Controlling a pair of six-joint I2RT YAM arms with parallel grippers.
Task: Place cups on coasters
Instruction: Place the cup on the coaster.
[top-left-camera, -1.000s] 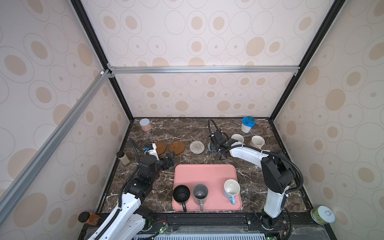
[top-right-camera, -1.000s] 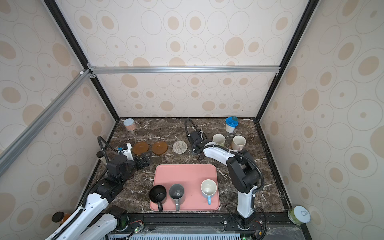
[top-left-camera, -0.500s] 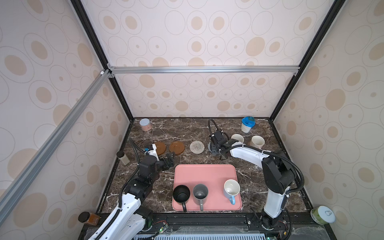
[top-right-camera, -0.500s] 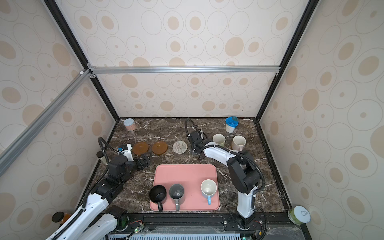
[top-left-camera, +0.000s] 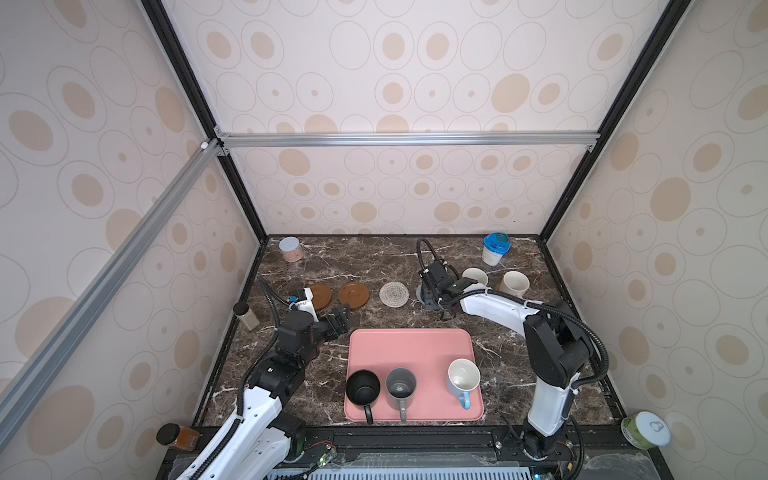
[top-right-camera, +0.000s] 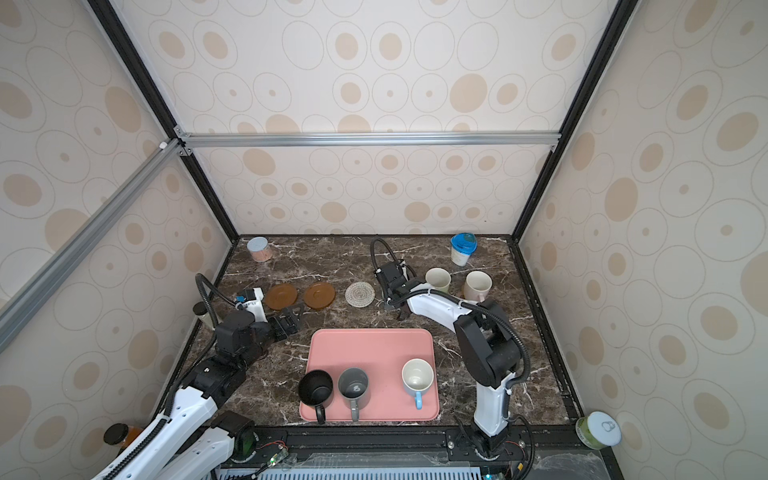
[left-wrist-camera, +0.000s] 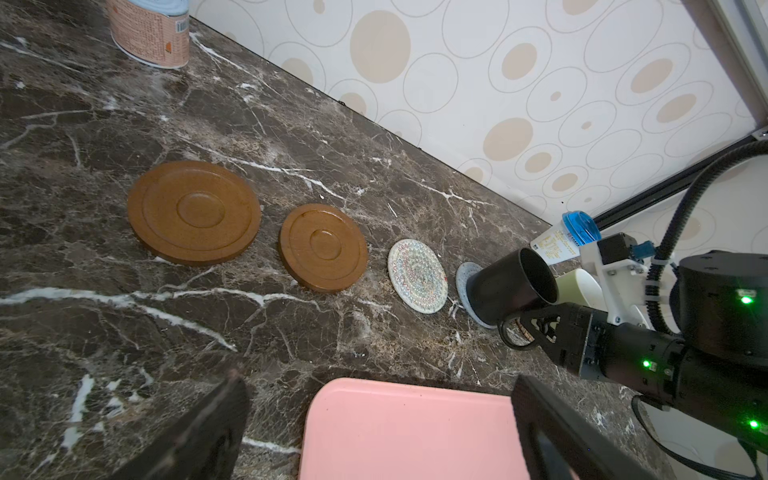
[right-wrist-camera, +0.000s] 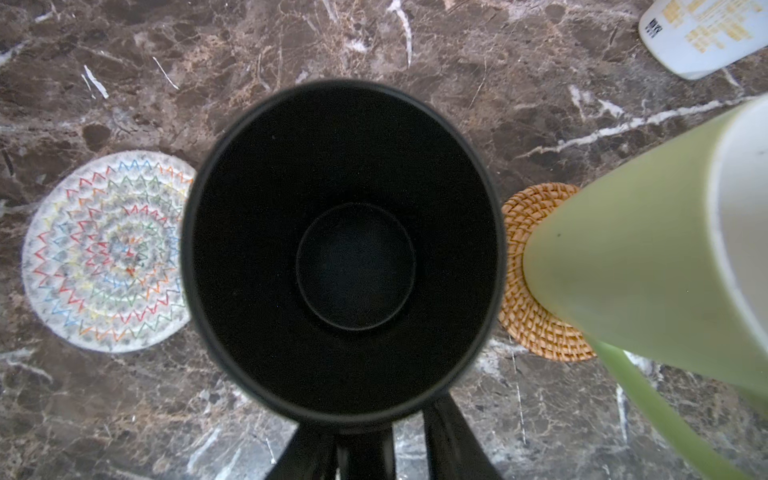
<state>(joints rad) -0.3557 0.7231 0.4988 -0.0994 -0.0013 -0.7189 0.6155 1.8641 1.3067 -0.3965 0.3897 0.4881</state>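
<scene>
On the pink tray (top-left-camera: 411, 353), nearest the front edge, three cups stand upright with mouths up and handles pointing toward the front: the near black mug (top-left-camera: 363, 387), the grey mug (top-left-camera: 400, 384) and the white mug with a light blue outside (top-left-camera: 463, 376). Past the tray's far left corner, the left gripper (top-left-camera: 343, 319) hovers low over the marble, its forearm stretched forward and its jaws spread wide with nothing between them, aimed at the two brown wooden discs (top-left-camera: 320, 296) (top-left-camera: 353, 295). The right arm folds up from its base and reaches forward and inward over the tray's far right corner. The right gripper (left-wrist-camera: 524, 328) is narrowed on the handle of the far black mug (left-wrist-camera: 509, 286), which stands upright on the blue-grey woven coaster (left-wrist-camera: 464, 278) with its handle toward the tray. The whitish woven coaster (top-left-camera: 394, 294) lies bare just beside it. On its other side, the light green mug (top-left-camera: 475, 276) sits on the tan rattan coaster (right-wrist-camera: 523, 232), with the white-pink mug (top-left-camera: 514, 284) next along.
</scene>
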